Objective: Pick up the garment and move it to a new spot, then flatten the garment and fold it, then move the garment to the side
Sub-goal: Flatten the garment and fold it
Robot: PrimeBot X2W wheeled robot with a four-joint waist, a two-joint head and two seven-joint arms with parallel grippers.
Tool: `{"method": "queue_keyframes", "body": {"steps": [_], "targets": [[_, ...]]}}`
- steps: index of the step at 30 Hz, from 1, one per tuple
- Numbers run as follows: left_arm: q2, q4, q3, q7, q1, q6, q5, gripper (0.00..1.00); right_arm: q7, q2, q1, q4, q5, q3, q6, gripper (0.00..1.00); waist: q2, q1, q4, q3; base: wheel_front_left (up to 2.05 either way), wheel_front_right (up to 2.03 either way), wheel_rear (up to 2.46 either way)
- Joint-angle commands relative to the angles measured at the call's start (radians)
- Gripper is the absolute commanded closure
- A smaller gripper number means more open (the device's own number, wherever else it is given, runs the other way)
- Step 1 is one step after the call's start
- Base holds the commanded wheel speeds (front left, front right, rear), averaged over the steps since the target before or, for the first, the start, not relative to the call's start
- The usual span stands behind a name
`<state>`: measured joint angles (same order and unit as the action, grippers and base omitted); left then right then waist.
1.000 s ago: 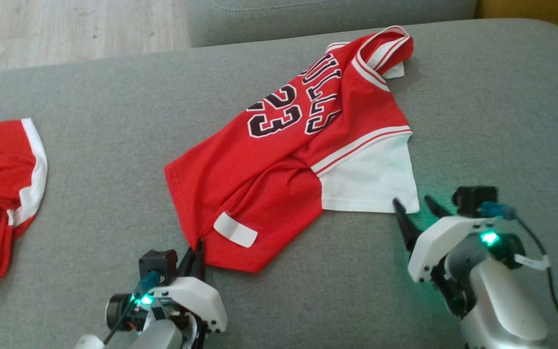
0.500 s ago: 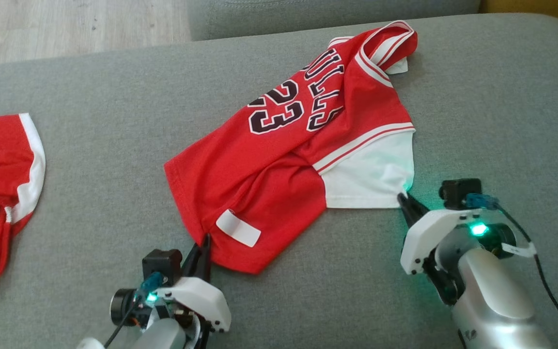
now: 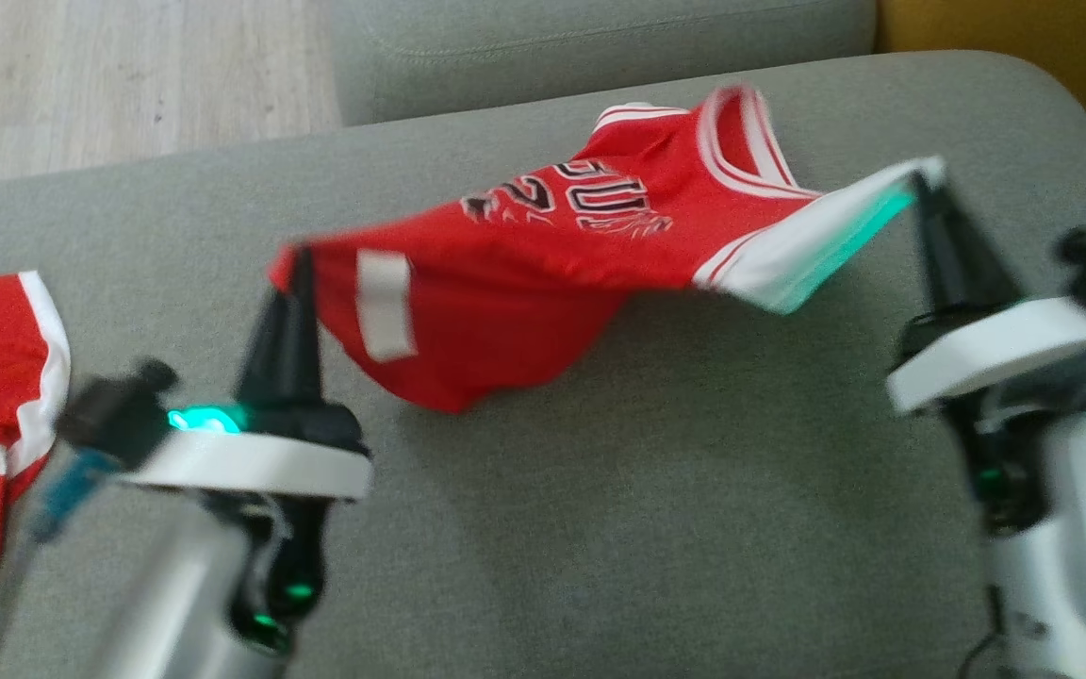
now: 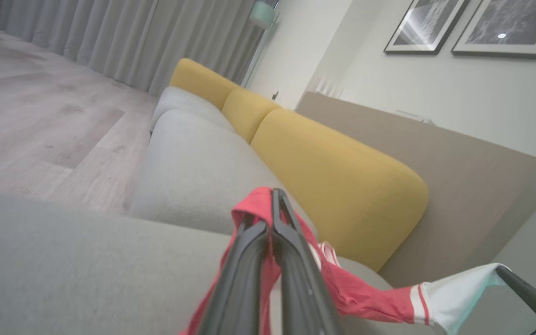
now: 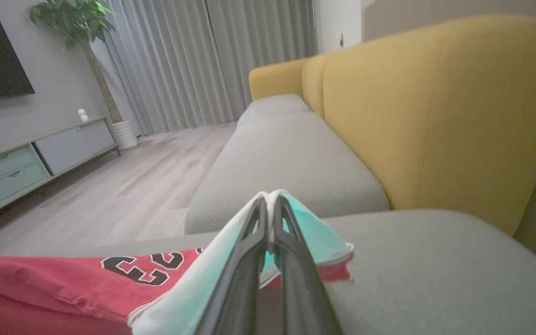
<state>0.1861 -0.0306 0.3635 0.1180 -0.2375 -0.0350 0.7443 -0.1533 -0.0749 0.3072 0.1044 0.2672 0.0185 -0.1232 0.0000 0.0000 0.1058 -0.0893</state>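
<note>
Hanging over the grey sofa seat (image 3: pixel 694 471), the red jersey (image 3: pixel 524 264) is sagging between 2 shut pincers: left pincer (image 3: pixel 299 269) gripping its red hem corner, right pincer (image 3: pixel 925 189) gripping its white edge. Either thin pinch may be slipping if stretched harder.

Soft daylight, seemingly motion-blurred throughout

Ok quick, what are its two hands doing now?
Left gripper: shut on the jersey, at its red corner.
Right gripper: shut on the jersey, at its white sleeve.
</note>
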Motion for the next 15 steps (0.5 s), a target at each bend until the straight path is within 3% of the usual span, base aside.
{"method": "queue_keyframes", "body": {"steps": [1, 9, 12, 15], "targets": [[0.040, 0.095, -0.054, -0.025, -0.036, -0.009, 0.008, 1.00, -0.026, -0.016, 0.017, -0.105, 0.006, 0.008, -0.008, 1.00, 0.0000, 0.0000, 0.005, 0.006, 0.00, 0.00, 0.00], [0.130, 0.483, -0.117, -0.248, -0.111, -0.098, 0.081, 1.00, -0.187, -0.096, 0.044, -0.536, -0.016, -0.111, -0.008, 1.00, 0.0000, 0.0000, -0.009, -0.007, 0.00, 0.00, 0.00], [0.149, 0.527, -0.136, -0.306, -0.155, -0.118, 0.108, 1.00, -0.229, -0.127, 0.085, -0.583, -0.005, -0.133, -0.008, 1.00, 0.0000, 0.0000, -0.012, -0.041, 0.00, 0.00, 0.00], [0.160, 0.498, -0.151, -0.358, -0.197, -0.135, 0.140, 1.00, -0.257, -0.148, 0.151, -0.552, 0.032, -0.131, -0.008, 1.00, 0.0000, 0.0000, -0.012, -0.102, 0.00, 0.00, 0.00]]}}
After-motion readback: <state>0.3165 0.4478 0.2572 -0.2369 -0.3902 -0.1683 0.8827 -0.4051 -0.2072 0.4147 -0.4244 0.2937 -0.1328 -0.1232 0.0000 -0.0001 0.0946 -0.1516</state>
